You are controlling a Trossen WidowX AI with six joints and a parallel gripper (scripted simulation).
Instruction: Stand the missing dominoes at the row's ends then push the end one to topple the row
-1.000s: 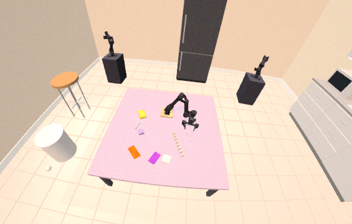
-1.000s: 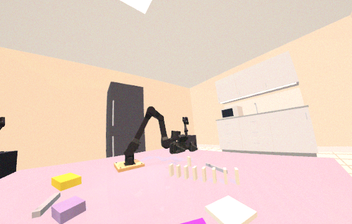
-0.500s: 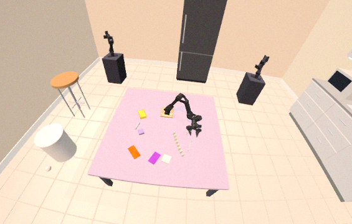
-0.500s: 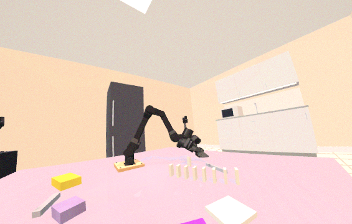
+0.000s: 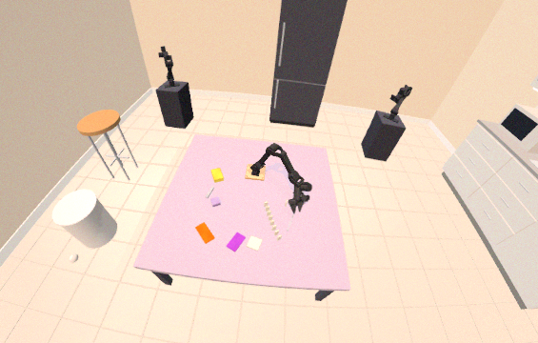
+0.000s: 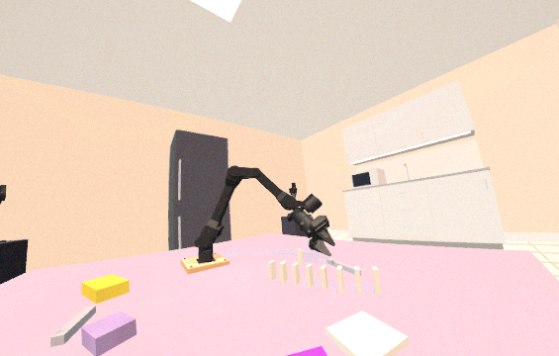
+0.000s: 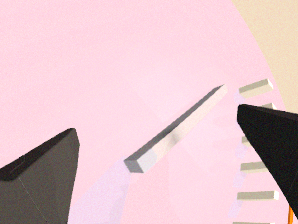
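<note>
Item: one arm on a pink table, base plate near the table's centre in the top view.

Gripper: jaws wide apart, nothing between them. It hangs tilted downward, tips clear of the cloth, at roughly 4 o'clock from the base in the top view, just beside the far end of the row.

Row of dominoes: pale upright tiles in an even line, none fallen. In the top view the row runs from about 5 o'clock of the base toward 6 o'clock. One more upright tile stands behind the far part of the line in the exterior view, near the gripper; whether it sits in line with the row cannot be told.

Flat strip: a long pale grey piece lying on the cloth directly under the open jaws in the wrist view, row tiles at its 3 o'clock. Whether it is a spare domino is not clear.

Other stock: yellow block, lilac block, second grey strip, white slab, orange card, magenta card.

Progress, as judged: at least one tile seems set and released; end placements may remain; the final push is not yet done, since the whole row stands.
</note>
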